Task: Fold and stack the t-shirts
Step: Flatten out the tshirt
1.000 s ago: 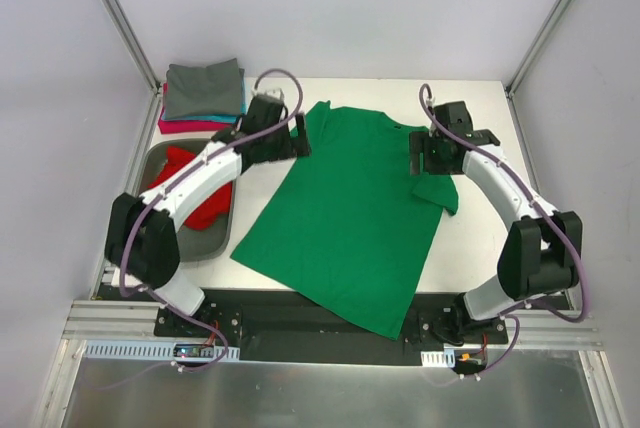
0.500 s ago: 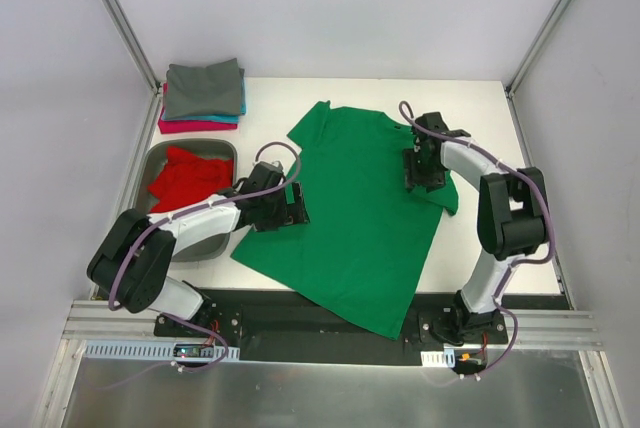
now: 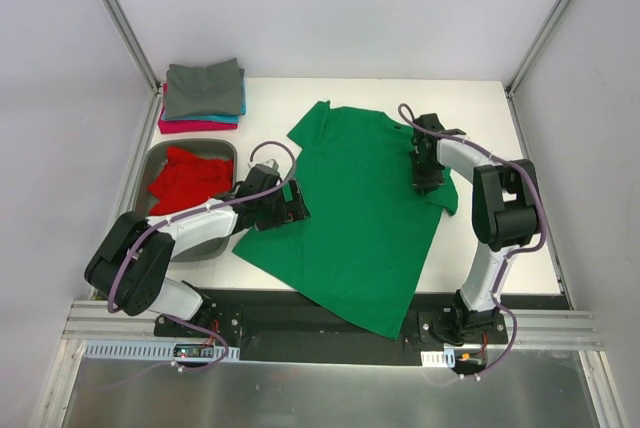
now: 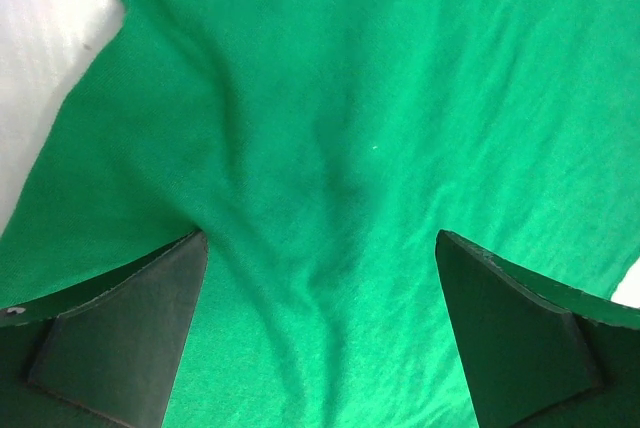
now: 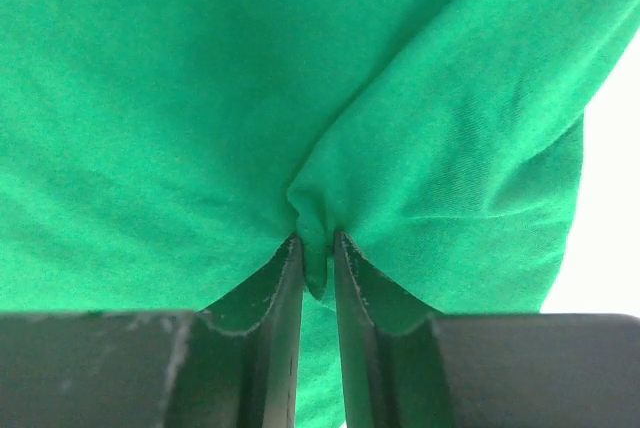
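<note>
Left arm lies low and stretched out from its base, forearm passing over the near corner of the grey tray [image 3: 205, 146], wrist aimed at the shirt's left edge. Left fingers [image 3: 292, 208] are spread wide apart and grip nothing; in the left wrist view the cloth runs under and btwn them.

Right arm is bent sharply at the elbow, upper link standing up, forearm reaching back toward the far side. Right fingers [image 3: 427, 178] are pressed nearly together on a small ridge of green cloth by the right sleeve – the right wrist view shows that fold nipped btwn them.

Green t-shirt [image 3: 355, 208] is spread open and mostly flat on the white surface [image 3: 490, 118], w/ soft wrinkles near the left fingers. Right sleeve is tucked down along the body; left sleeve sticks out at far left. Collar points to the far side, hem to the near side. Long axis runs diagonally – hem end swung toward the left arm, its near corner hanging past the surface edge over the black rail.

Red t-shirt [image 3: 190, 176] is bunched in the tray. Far left corner: a folded stack, grey t-shirt [image 3: 205, 88] on top, teal t-shirt [image 3: 241, 111] under it, pink-magenta t-shirt [image 3: 190, 126] at the bottom.
</note>
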`<state>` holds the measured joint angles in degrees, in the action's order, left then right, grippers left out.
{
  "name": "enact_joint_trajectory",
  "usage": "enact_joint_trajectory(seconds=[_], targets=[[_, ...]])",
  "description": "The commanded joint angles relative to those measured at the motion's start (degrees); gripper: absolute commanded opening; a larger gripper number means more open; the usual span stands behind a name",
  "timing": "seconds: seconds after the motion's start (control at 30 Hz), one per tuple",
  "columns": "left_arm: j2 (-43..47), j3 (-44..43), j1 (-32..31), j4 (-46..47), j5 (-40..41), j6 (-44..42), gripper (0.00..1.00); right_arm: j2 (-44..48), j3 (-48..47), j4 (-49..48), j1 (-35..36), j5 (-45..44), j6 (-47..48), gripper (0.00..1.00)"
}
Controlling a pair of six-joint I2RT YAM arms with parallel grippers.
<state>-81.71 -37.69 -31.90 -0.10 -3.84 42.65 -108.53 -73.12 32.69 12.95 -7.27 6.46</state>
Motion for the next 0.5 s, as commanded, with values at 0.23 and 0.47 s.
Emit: enact_joint_trajectory(seconds=[0.23, 0.47], targets=[[0.33, 0.95, 1.05, -11.24, 10.60, -1.70, 0.99, 7.97, 1.22, 0.80, -4.33, -2.84, -2.68, 0.08], [-1.08, -0.01, 1.23, -12.29, 11.92, -2.05, 0.99, 13.78, 4.74, 1.15, -14.16, -6.08, -3.21, 0.01]])
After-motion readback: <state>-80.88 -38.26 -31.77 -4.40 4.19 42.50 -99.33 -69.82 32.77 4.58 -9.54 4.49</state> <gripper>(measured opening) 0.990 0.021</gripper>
